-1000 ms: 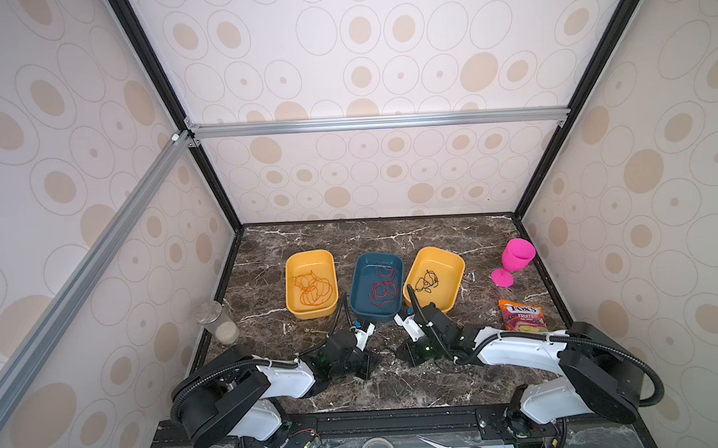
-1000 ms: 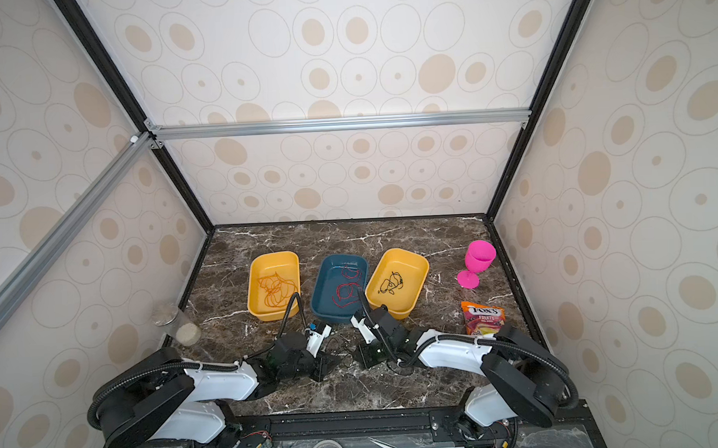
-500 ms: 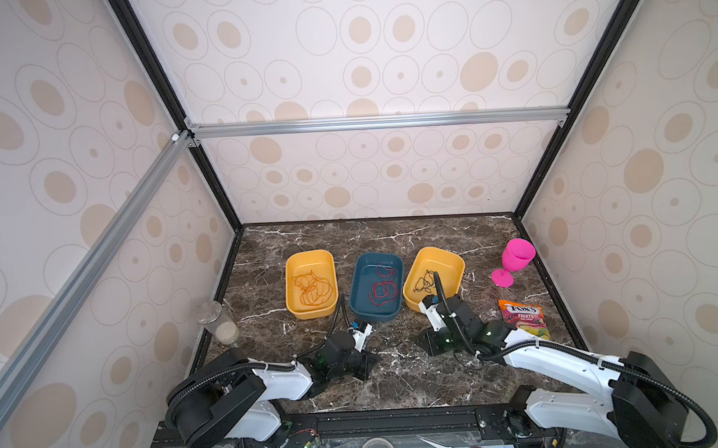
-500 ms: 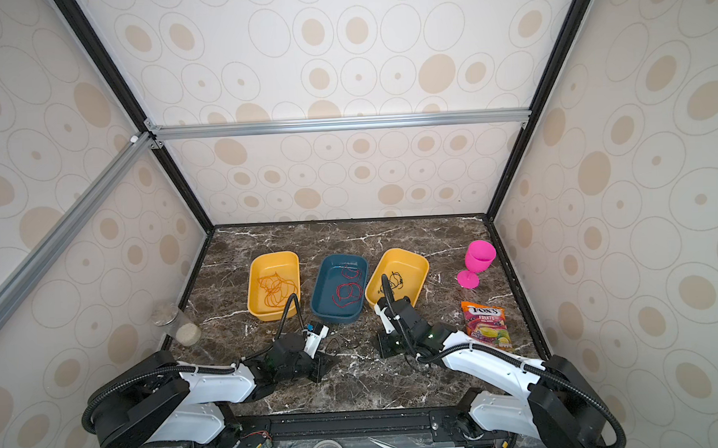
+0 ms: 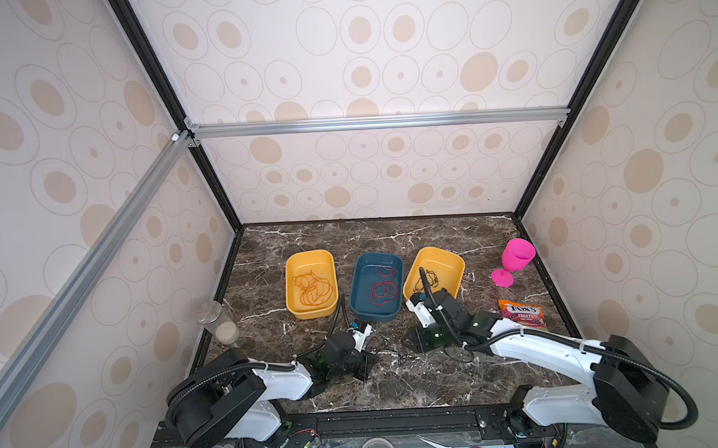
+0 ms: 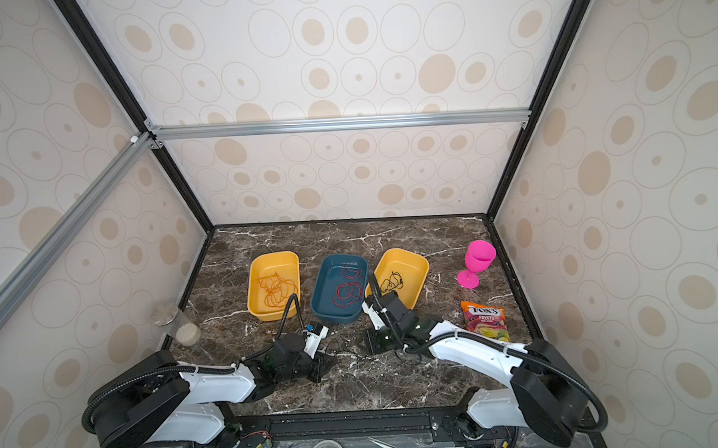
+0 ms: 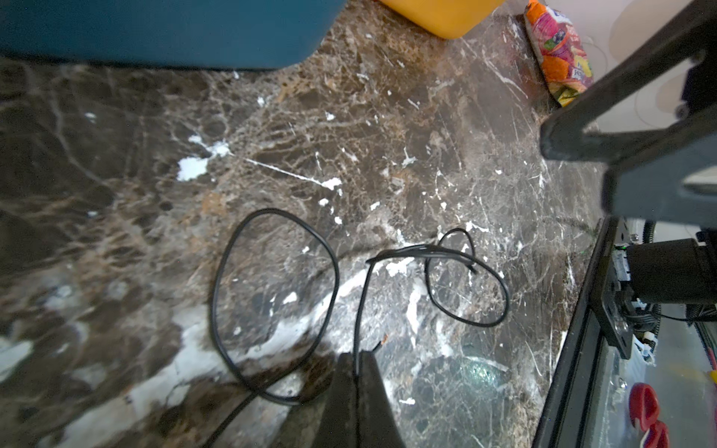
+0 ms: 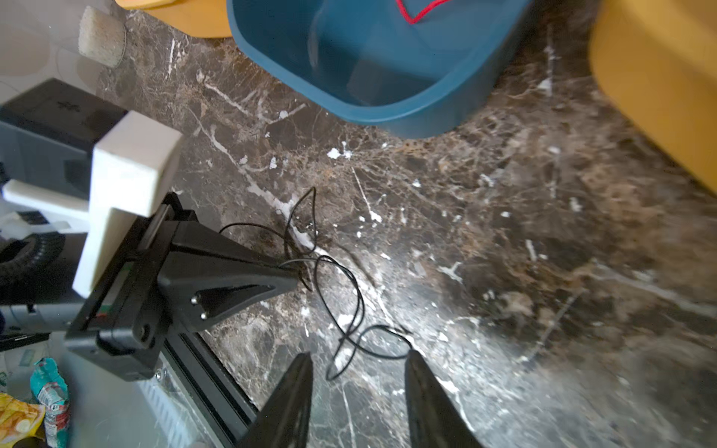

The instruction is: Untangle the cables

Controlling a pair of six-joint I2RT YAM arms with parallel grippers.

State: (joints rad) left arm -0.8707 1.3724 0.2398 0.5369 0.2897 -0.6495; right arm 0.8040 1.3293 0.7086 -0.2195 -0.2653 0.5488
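Sorting nearly done: orange cable (image 5: 312, 288), red cable (image 5: 382, 291) trayed at 12 o'clock; left claw (image 7: 356, 362) pinches black cable (image 7: 421, 251) at 6, right claw (image 8: 359, 358) parted.

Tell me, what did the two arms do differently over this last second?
The right arm lifted a little and moved slightly to the right, and the right gripper opened; its jaws now stand apart over the black cable. The left gripper stayed shut on that cable. The trays and their contents did not move.

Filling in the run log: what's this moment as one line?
left gripper: shut on thin black cable | right gripper: open, over cable loops
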